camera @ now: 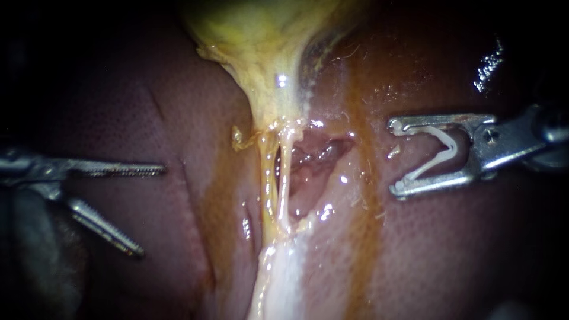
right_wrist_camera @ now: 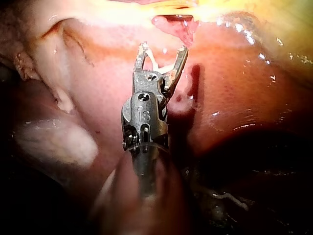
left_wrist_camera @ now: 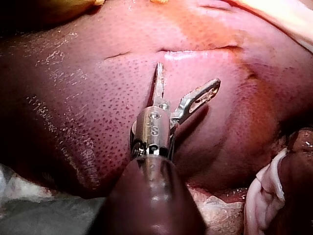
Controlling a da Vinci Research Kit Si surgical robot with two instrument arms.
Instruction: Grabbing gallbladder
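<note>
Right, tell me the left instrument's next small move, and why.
Probably ease the left instrument toward the gallbladder. It is open and holds nothing, over bare liver, well short of the gallbladder. The right instrument carries a clip and looks out of the way.

This is a surgical lab bench: a bare liver [left_wrist_camera: 73,98] lies out in the open on a pale sheet [left_wrist_camera: 22,208] (its edge shows under the organ), with the yellowish gallbladder [camera: 261,41] attached. Two slim metal instruments hang over it, the left instrument [camera: 153,211] with toothed jaws apart, the right instrument [camera: 392,157] gripping a white clip [camera: 441,155] between its jaws.
</note>
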